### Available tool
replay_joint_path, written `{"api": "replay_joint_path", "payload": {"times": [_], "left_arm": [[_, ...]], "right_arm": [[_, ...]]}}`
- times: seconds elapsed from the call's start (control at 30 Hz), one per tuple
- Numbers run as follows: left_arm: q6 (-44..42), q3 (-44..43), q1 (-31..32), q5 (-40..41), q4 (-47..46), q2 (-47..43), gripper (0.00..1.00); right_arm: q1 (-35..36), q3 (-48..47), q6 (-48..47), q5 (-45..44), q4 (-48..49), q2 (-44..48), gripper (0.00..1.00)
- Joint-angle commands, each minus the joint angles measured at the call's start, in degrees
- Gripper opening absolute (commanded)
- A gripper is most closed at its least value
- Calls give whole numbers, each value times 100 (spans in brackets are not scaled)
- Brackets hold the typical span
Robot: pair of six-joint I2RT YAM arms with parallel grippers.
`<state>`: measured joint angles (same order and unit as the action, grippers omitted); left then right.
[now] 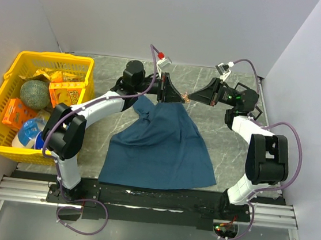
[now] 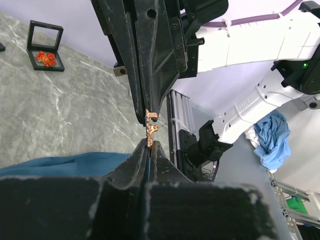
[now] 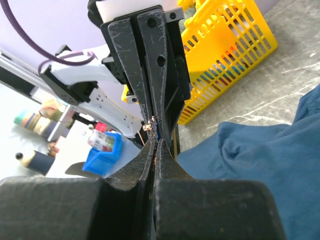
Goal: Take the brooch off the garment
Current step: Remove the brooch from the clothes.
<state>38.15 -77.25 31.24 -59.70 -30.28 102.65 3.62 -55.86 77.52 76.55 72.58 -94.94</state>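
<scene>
The dark teal T-shirt (image 1: 160, 146) lies on the table with its top edge lifted. A small copper-gold brooch (image 1: 184, 99) sits at that lifted edge, between both grippers. My left gripper (image 1: 176, 96) is shut on a fold of the shirt's cloth just below the brooch; in the left wrist view blue cloth shows between its tips (image 2: 149, 144), with the brooch (image 2: 151, 127) just past them. My right gripper (image 1: 191, 98) is shut on the brooch from the opposite side; in the right wrist view (image 3: 156, 141) the brooch (image 3: 151, 124) pokes out past its tips.
A yellow basket (image 1: 3, 79) with food items stands at the table's left, also in the right wrist view (image 3: 250, 45). A small open black box (image 2: 46, 47) holding orange pieces sits on the marble top behind the right arm. Walls close off both sides.
</scene>
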Motion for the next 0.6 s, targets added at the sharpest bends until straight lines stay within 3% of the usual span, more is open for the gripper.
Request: {"api": "replay_joint_path", "payload": {"times": [0.0, 0.2, 0.33, 0.47, 0.53, 0.57], "left_arm": [[-176, -317, 48, -42, -31, -35, 1], [-966, -545, 48, 55, 1127, -149, 1], [-2273, -861, 31, 99, 2385, -359, 1], [-3540, -1142, 31, 125, 3895, -500, 1], [-4328, -1335, 31, 195, 4745, -553, 1], [-4534, -1397, 31, 248, 4968, -562, 1]], "right_arm": [[43, -75, -131, 237, 547, 291, 5], [-36, -259, -394, 448, 196, 318, 17], [-308, -496, -728, 799, -313, 326, 29], [-590, -751, -1798, 958, -1866, 598, 35], [-625, -926, -3411, 862, -4144, 940, 36], [-625, -1423, -5533, 409, -5434, 1055, 38]]}}
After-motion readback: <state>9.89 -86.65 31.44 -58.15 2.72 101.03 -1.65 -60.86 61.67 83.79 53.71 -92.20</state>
